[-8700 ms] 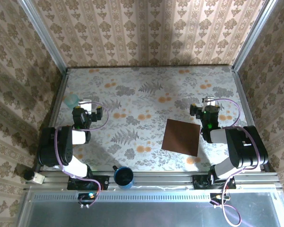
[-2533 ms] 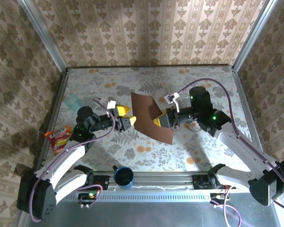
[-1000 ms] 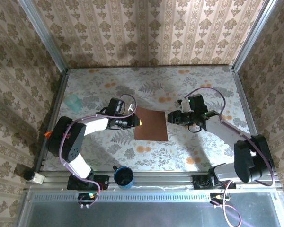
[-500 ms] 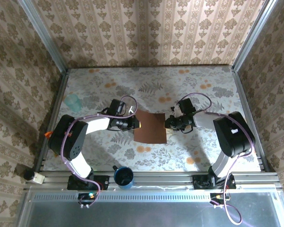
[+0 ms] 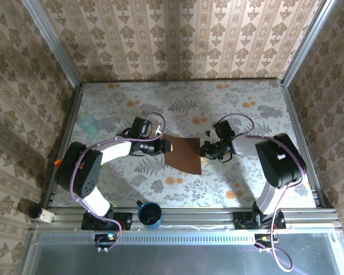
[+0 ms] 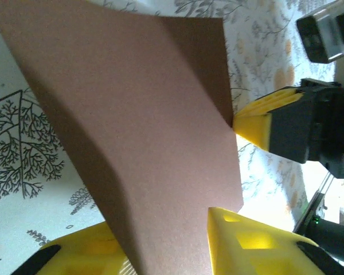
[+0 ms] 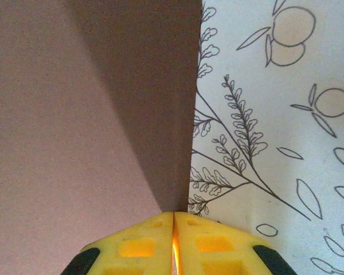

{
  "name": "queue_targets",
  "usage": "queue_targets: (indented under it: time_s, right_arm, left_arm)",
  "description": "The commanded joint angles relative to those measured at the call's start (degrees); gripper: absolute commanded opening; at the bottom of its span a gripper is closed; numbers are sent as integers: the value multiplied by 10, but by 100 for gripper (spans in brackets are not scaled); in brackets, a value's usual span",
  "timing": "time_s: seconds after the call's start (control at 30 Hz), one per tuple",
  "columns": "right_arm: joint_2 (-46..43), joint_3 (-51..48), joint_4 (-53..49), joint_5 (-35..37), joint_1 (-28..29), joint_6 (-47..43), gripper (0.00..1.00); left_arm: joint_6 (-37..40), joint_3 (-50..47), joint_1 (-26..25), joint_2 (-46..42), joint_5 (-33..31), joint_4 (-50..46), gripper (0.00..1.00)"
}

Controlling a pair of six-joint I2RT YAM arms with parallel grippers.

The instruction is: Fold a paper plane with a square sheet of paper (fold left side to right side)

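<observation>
A pale green cup (image 5: 89, 122) stands at the upper left of the flowered counter (image 5: 241, 189), well apart from the rest. A blue cup (image 5: 150, 213) sits on the rail at the bottom edge, left of centre.

Near the middle of the overhead view, the left fingers (image 5: 167, 147) reach in from the left to the sheet of paper (image 5: 184, 154). In the left wrist view these fingers (image 6: 235, 235) stand apart, with the sheet (image 6: 137, 126) running between them unclamped, its left part raised off the counter and casting a shadow.

The reddish-brown sheet lies between both arms, tilted and gently bent.

On its right edge the right fingers (image 5: 205, 150) are pressed together. In the right wrist view they (image 7: 155, 240) pinch that edge of the sheet (image 7: 74, 126) at their tips.
</observation>
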Motion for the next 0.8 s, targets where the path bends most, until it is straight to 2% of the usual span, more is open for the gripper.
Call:
queue_targets:
  time_s: [0.0,0.2,0.4,0.77]
  right_arm:
    - [36,-18,-28,58,13,-9,12]
    - [42,-15,-23,62,20,-6,12]
    - [46,-16,-18,66,26,-4,12]
    - [43,-22,-17,74,28,-6,12]
  left_arm:
    - [10,18,-4,-20,12,-20,37]
    - [9,30,-21,-20,16,-13,54]
    - [11,50,-45,0,18,-4,62]
    - [14,75,-75,39,17,1,64]
